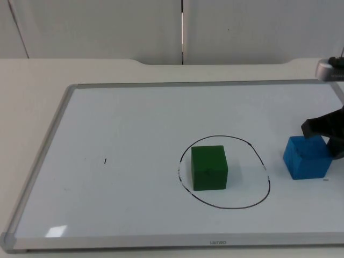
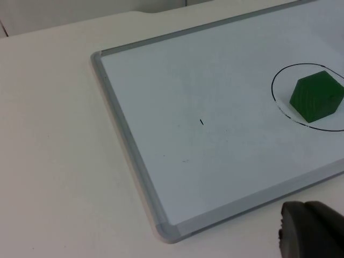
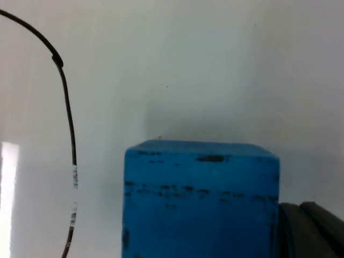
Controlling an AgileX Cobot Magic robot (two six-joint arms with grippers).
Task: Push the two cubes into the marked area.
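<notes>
The blue cube (image 1: 307, 157), a painted block with scuffed, dark-flecked edges, sits on the whiteboard (image 1: 134, 123) just outside the marked area (image 1: 224, 172), a hand-drawn black ring with a worn, broken stretch along its line. My right gripper (image 1: 325, 131) stands at the cube's far side, touching or nearly touching its upper edge; my fingers are pressed together. The green cube (image 1: 208, 167), matte and sharp-cornered, already rests wholly inside the ring, toward its left half. By my judgement, the step in hand is the second push: the blue cube must slide leftward across the smooth, glossy board and over the line, stopping beside the green one without knocking it out. That calls for a low, steady, level shove, since the slick surface may let the block twist. My left gripper (image 2: 312, 231) waits over the pale counter (image 1: 32, 86) near the board's aluminium-framed corner, its fingers likewise shut.
</notes>
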